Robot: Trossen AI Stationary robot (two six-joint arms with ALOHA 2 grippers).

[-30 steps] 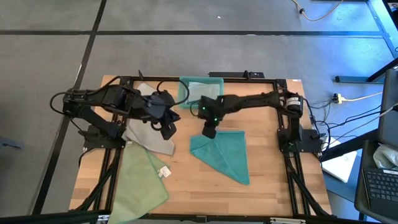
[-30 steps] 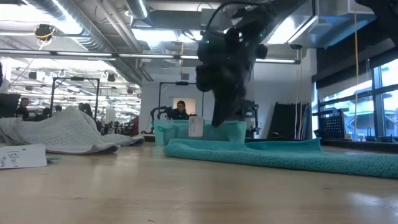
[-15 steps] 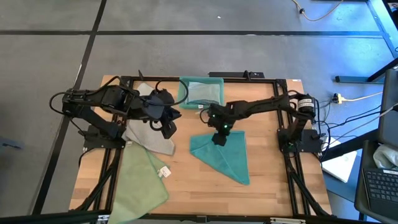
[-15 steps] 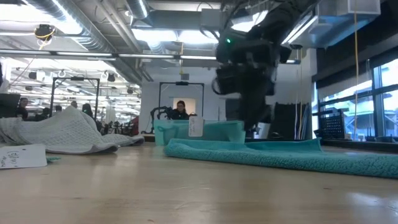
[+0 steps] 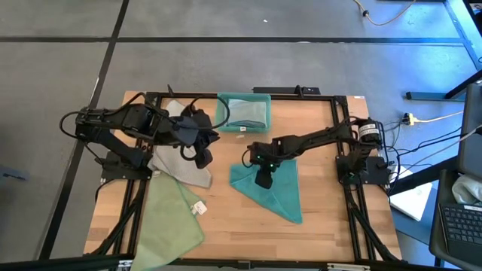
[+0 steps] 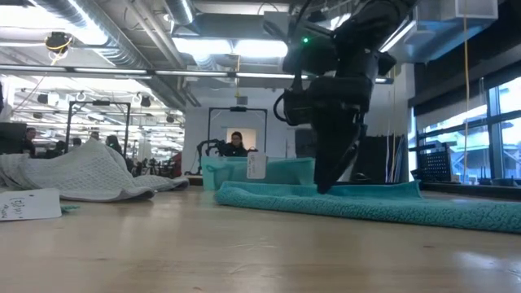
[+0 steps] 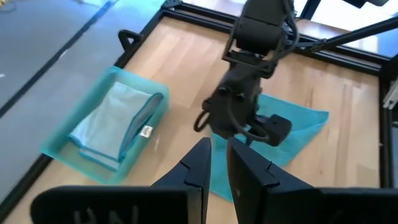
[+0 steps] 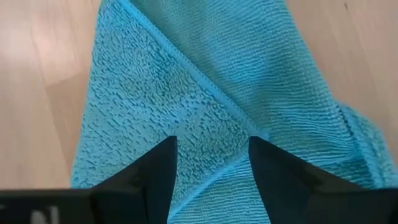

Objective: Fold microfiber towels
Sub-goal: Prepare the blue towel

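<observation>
Folded towel [image 5: 269, 188] table centre; bin [image 5: 243, 111] behind; two towels [image 5: 177, 162] left.

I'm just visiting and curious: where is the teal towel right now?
Seen from above, the teal towel lies folded on the table's right half, under the right end effector, in front of the teal bin.

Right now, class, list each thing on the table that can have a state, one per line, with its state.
Teal towel: folded over, flat on the table.
Grey towel: crumpled in a heap.
Green towel: spread out, hanging over the table's edge.
Bin: holds folded towels.
Right gripper: open, over the teal towel.
Left gripper: nearly shut, empty, above the grey towel.
</observation>
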